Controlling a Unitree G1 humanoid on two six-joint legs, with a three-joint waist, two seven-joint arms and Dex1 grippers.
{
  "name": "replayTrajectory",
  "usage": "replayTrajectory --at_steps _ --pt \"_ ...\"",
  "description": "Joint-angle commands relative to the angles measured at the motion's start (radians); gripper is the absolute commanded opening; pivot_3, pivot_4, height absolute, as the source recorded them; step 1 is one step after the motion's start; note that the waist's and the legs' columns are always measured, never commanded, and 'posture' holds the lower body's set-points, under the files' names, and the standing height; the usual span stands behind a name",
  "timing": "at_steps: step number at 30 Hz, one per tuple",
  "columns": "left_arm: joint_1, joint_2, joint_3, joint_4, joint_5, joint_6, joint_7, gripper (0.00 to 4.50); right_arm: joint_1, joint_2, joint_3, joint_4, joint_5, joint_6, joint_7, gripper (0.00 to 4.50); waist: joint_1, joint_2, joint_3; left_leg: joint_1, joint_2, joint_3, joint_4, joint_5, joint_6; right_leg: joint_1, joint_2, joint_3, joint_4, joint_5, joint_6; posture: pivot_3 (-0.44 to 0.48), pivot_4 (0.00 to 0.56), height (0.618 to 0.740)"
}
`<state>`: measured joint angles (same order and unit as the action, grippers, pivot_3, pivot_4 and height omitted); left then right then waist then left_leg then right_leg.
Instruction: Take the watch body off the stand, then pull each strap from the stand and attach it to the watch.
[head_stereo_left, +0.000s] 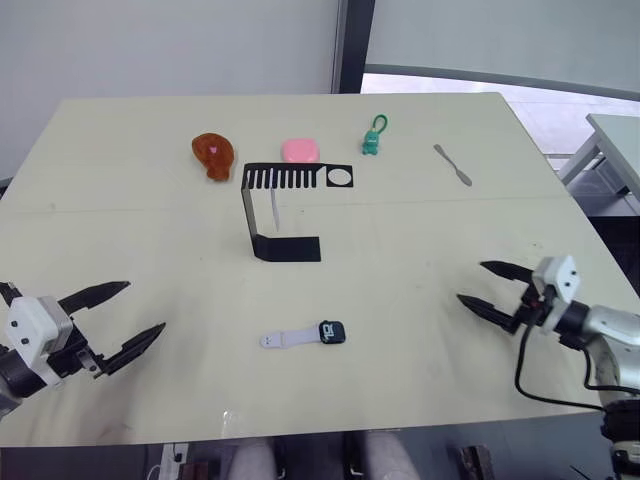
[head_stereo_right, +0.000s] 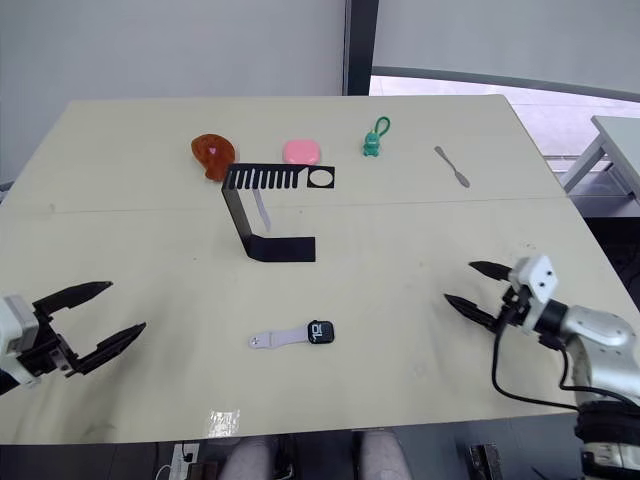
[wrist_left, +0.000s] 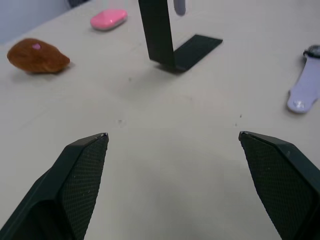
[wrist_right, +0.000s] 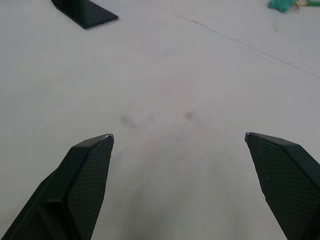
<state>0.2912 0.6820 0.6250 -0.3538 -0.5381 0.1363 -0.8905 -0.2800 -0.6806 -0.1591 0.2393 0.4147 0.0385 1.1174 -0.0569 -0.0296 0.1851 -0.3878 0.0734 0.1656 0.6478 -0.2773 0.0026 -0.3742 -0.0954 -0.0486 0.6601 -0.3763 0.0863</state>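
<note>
**Watch body off stand, one strap on it, one strap on the stand**

Hard to read: the second strap (head_stereo_left: 274, 208) is a thin pale sliver hanging under the comb bar of the stand (head_stereo_left: 285, 212). Which slot holds it can't be told. In the left wrist view its upper end is cut off by the frame edge, and the watch there is clipped at the frame edge too. Joint between watch body and strap looks seated, probably, but it's too small to confirm.

Task items:
- Watch body (head_stereo_left: 331, 332): small black rounded square, dark screen with small coloured marks, lying flat on the counter (head_stereo_left: 420, 250) in front of the stand base, well apart from it.
- First strap (head_stereo_left: 287, 339): pale lavender-white, flat, touching the watch body on the robot's left side.
- Stand: black, flat base, upright post, slotted top bar with round hole.

Count: 1 watch body, 2 straps, 1 stand. Also 1 brown toy drumstick (head_stereo_left: 214, 154), 1 pink soap-like lump (head_stereo_left: 300, 150), 1 green keychain figure (head_stereo_left: 372, 137), 1 grey spatula (head_stereo_left: 452, 164), all along the far side.

Claws: left claw (head_stereo_left: 125, 318) released, fingers spread, empty, near the front left edge. Right claw (head_stereo_left: 484, 289) released, empty, front right. Both well apart from the watch.
</note>
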Motion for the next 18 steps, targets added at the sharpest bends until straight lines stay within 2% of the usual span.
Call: replayTrajectory --at_steps 1,4,5,6,7,9,10,13,14,18 --pt "-0.025 -0.041 -0.045 -0.157 -0.053 0.082 0.129 4.50 -0.074 0.077 0.075 -0.097 0.005 0.109 -0.073 4.47 0.002 0.000 0.000 0.000 0.000 0.000 0.000 0.000 0.000 0.000 0.000 0.000 0.000 0.000 0.000 0.000 0.150 0.740" --pt "-0.047 -0.082 -0.095 -0.238 -0.051 0.142 0.229 4.50 -0.132 0.134 0.150 -0.120 -0.050 0.111 -0.097 4.47 0.006 0.000 0.000 -0.001 0.000 0.000 0.000 0.000 0.000 -0.001 0.000 0.000 0.000 0.000 0.000 0.000 0.150 0.740" --pt "-0.055 -0.102 -0.121 -0.266 -0.047 0.160 0.267 4.50 -0.154 0.164 0.175 -0.122 -0.069 0.109 -0.118 3.92 0.007 0.000 0.000 -0.001 -0.001 0.000 0.000 0.000 0.000 -0.001 0.000 0.000 0.000 0.000 0.000 0.000 0.150 0.740" --pt "-0.060 -0.120 -0.146 -0.289 -0.039 0.172 0.297 4.50 -0.176 0.194 0.195 -0.122 -0.073 0.126 -0.138 3.63 0.007 0.000 0.000 -0.001 -0.001 0.000 0.000 0.000 0.000 -0.001 -0.001 0.000 0.000 0.000 0.000 0.000 0.150 0.740" --pt "-0.064 -0.139 -0.173 -0.308 -0.026 0.179 0.327 4.50 -0.206 0.232 0.218 -0.107 -0.090 0.127 -0.165 3.04 0.006 0.000 0.000 -0.001 -0.001 0.000 0.001 0.000 0.000 -0.001 -0.001 0.000 0.000 0.000 0.000 0.000 0.150 0.740" --pt "-0.066 -0.162 -0.207 -0.332 -0.007 0.188 0.364 4.50 -0.239 0.276 0.243 -0.083 -0.114 0.132 -0.194 2.28 0.004 0.000 0.000 -0.001 -0.001 0.000 0.001 0.000 0.000 -0.001 0.000 0.000 0.000 0.000 0.000 0.000 0.150 0.740" --pt "-0.068 -0.175 -0.229 -0.344 0.007 0.191 0.384 4.50 -0.259 0.304 0.256 -0.057 -0.131 0.122 -0.211 1.62 0.004 0.000 0.000 -0.001 -0.001 0.000 0.001 0.000 0.000 -0.001 0.000 0.000 0.001 0.000 0.000 0.000 0.150 0.740" --pt "-0.086 -0.212 -0.301 -0.362 0.081 0.187 0.451 4.50 -0.332 0.377 0.309 0.043 -0.194 0.093 -0.243 0.26 0.002 0.000 0.000 -0.001 -0.001 0.000 0.001 0.000 0.000 -0.001 0.001 0.000 0.001 0.000 0.000 0.000 0.150 0.740" --pt "-0.096 -0.224 -0.325 -0.365 0.097 0.187 0.469 4.50 -0.357 0.389 0.330 0.082 -0.226 0.062 -0.242 0.06 0.002 0.000 0.000 -0.002 -0.001 0.000 0.001 0.000 0.000 -0.002 0.001 0.000 0.001 0.000 0.000 0.000 0.150 0.740" --pt "-0.121 -0.251 -0.405 -0.374 0.139 0.197 0.504 4.50 -0.433 0.462 0.320 0.219 -0.245 0.043 -0.286 0.06 0.002 0.000 0.000 -0.002 -0.001 0.000 0.001 0.000 0.000 -0.002 0.001 0.000 0.001 0.000 0.000 0.000 0.150 0.740"
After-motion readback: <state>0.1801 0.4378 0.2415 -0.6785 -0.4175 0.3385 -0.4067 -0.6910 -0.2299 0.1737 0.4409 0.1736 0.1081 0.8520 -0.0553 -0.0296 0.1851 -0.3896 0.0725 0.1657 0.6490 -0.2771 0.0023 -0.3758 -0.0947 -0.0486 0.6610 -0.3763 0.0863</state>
